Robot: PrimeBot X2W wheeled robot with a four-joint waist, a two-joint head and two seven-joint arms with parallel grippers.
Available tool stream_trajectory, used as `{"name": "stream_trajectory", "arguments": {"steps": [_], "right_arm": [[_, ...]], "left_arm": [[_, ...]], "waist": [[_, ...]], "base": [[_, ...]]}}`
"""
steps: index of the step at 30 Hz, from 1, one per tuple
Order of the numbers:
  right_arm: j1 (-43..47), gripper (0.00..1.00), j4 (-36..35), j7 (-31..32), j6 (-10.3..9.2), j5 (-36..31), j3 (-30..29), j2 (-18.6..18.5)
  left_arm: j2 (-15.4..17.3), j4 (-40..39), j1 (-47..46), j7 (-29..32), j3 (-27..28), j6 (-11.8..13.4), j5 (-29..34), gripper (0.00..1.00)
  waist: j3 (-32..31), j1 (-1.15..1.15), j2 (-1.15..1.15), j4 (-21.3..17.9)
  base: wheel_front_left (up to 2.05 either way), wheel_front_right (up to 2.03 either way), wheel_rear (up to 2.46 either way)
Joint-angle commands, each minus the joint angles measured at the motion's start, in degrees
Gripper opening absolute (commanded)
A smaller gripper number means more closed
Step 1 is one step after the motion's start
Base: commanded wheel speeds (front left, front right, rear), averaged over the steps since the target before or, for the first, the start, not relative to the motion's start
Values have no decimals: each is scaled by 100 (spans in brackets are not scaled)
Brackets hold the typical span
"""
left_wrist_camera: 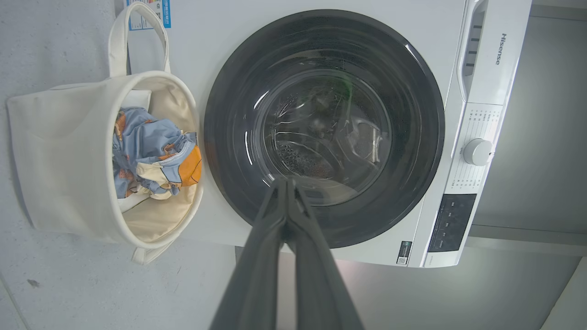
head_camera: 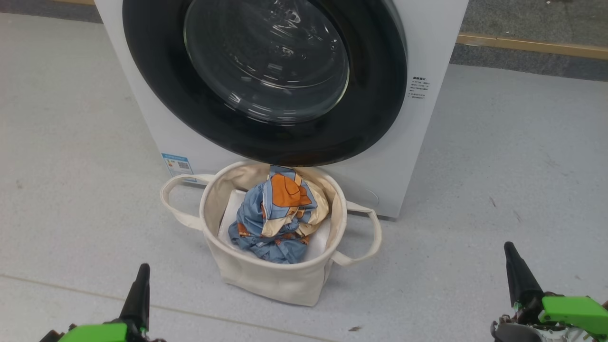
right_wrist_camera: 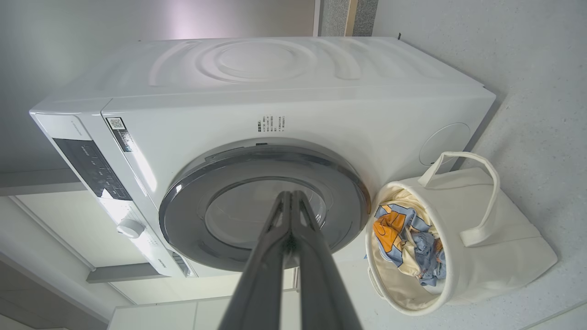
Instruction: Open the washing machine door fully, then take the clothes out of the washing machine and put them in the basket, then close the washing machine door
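Judging the closing step as done: the washing machine (right_wrist_camera: 321,101) has its door (head_camera: 266,71) lying flush against the front. The basket (head_camera: 266,280) sits on the floor just before it, the clothes (head_camera: 280,213) heaped inside. My left hand (left_wrist_camera: 286,183) and right hand (right_wrist_camera: 291,195) have fingers pressed together, empty. Next I'd only check that the latch caught.

Top edge of the head view slices off the washing machine door (head_camera: 263,80) and the washing machine (head_camera: 427,47). In the basket (head_camera: 266,280), the clothes (head_camera: 280,213) bury most of a white sheet (head_camera: 231,209). Small print (head_camera: 420,88) beside the door is too tiny to read.
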Motion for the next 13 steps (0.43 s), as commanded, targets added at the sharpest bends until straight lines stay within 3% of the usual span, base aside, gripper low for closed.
{"name": "stream_trajectory", "arguments": {"steps": [1,13], "right_arm": [[-285,0,-176,48,1,33,109,-53],[-285,0,-176,48,1,33,109,-53]], "left_arm": [[49,-210,-256,46,197,-41,-18,0],[49,-210,-256,46,197,-41,-18,0]], "waist": [[0,0,0,0],[0,0,0,0]], "base": [[0,0,0],[0,0,0]]}}
